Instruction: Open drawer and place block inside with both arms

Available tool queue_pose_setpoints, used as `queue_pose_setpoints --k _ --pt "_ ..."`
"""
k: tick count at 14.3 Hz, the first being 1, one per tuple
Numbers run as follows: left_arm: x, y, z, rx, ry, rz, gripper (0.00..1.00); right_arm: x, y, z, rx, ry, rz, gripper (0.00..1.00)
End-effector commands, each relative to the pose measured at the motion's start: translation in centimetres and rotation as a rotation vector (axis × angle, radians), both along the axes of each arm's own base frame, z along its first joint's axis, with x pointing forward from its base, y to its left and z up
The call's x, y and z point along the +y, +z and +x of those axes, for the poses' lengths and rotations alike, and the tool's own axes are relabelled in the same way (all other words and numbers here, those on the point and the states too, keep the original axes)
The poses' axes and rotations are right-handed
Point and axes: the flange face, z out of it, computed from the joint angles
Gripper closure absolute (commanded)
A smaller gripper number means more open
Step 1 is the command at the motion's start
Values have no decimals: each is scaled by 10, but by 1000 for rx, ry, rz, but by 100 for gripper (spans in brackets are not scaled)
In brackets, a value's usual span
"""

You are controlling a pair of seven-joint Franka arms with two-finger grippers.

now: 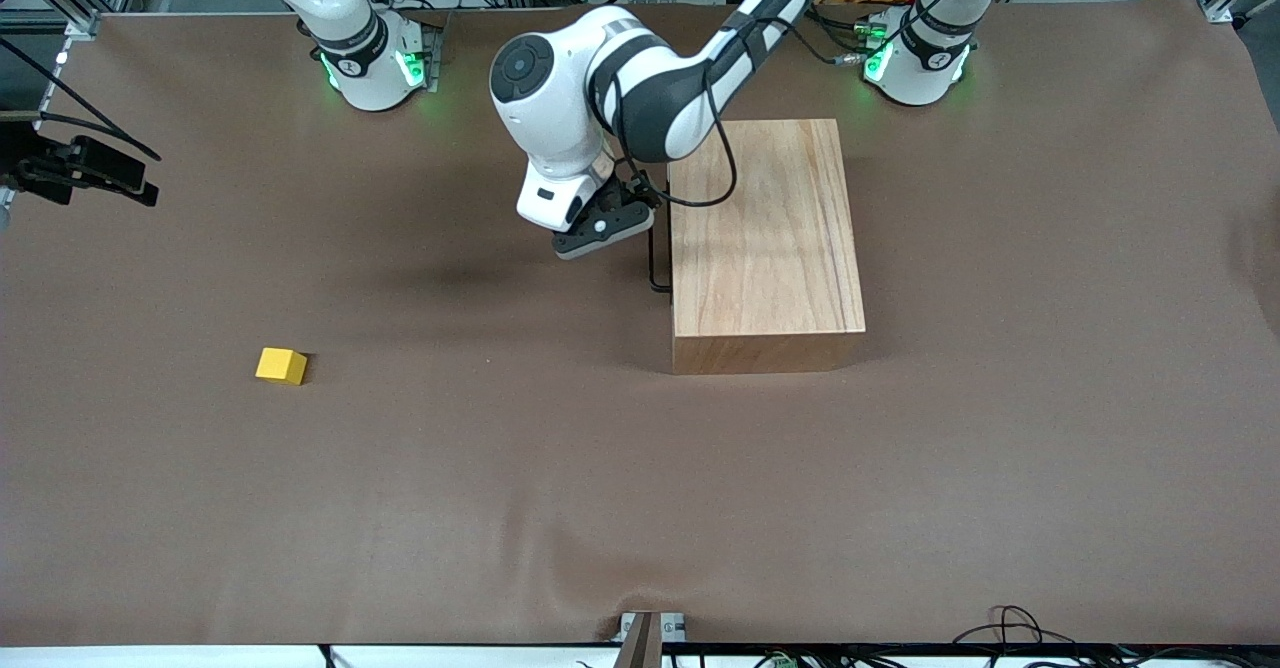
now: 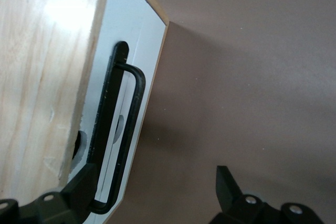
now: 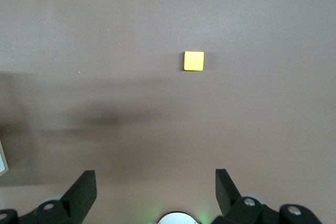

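Brown counter (image 1: 640, 488): drawer (image 2: 139, 66) is sitting closed in its box. Left tool (image 2: 152, 195), fingers apart, is lining up on the handle (image 1: 655, 258); next it needs to straddle and clamp. Right tool (image 3: 156, 192), apart, is waiting high over the counter, block (image 1: 281, 365) lying toward its end.

I see a matte brown counter (image 1: 640, 488) filling the frame, plain apart from soft grey shadows. Block (image 1: 281, 365), lower left: bright yellow, unpatterned. Wooden box (image 1: 765, 238), centre right: pale tan with long reddish grain streaks. Drawer (image 2: 137, 72) front in the left wrist view: white, with a black bar handle (image 2: 118, 145). Left arm (image 1: 640, 88): white shells, black joints; left claw (image 1: 605, 228) black. Both bases along the top edge glow green.
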Motion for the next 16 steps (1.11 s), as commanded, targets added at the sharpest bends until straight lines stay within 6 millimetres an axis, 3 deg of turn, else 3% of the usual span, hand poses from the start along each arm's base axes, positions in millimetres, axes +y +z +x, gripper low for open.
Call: queue_pose_setpoints --k 1,4,8,13,16 --pt "-9 -5 -8 -26 -159 59 0 -3 2 -4 0 -2 17 0" --pt "-11 -33 -8 24 -303 98 0 -3 3 -5 0 -2 17 0" --pt "-10 -41 -8 56 -387 117 0 -3 2 -5 2 0 17 0" --pt "-6 -70 -10 109 -449 170 0 -3 2 -6 10 -1 18 0" --pt "-1 -72 -10 112 -452 208 0 -3 2 -6 10 -1 18 0"
